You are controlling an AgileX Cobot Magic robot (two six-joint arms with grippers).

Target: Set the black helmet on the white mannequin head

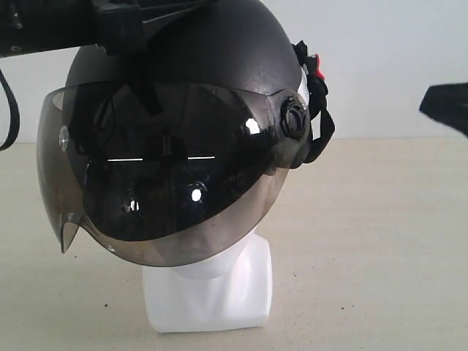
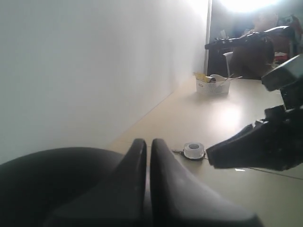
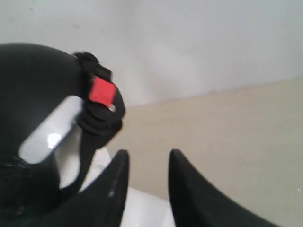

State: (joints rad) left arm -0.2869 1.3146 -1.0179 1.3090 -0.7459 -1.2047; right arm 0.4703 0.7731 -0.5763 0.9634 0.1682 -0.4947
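**Left pincer [image 2: 147, 142] pressed shut over the black helmet [image 1: 219, 51], right pincer [image 3: 148, 156] spread beside it**

The black helmet sits on the white mannequin head [image 1: 212, 292]. Its shell covers the crown, and its smoky visor [image 1: 161, 183] hangs down in front of the face. Only the chin, neck and squarish base show plainly below the visor's lower edge. The head stands upright on the pale table [image 1: 380, 256]. At the side of the helmet a black strap [image 1: 319, 110] hangs loose, with a red buckle [image 1: 316, 69] near its top.

The left pincer's two fingers lie together with only a hairline slit between them, and nothing can be seen in that slit. They are just above the rounded shell, which fills the lower corner of the left wrist view. Whether they touch the shell I cannot tell. In the exterior view the left arm crosses the top of the helmet from the left.

The right pincer's fingers stand apart with an empty gap between them. They are near the strap side of the helmet and grip nothing. In the exterior view this pincer is a blurred dark shape at the right edge, apart from the helmet.

Farther off on the table, the left wrist view shows a small white roll [image 2: 193, 150]. Beyond it is a white tub [image 2: 213, 86] with something yellow in it, close to the plain wall [image 2: 94, 71].
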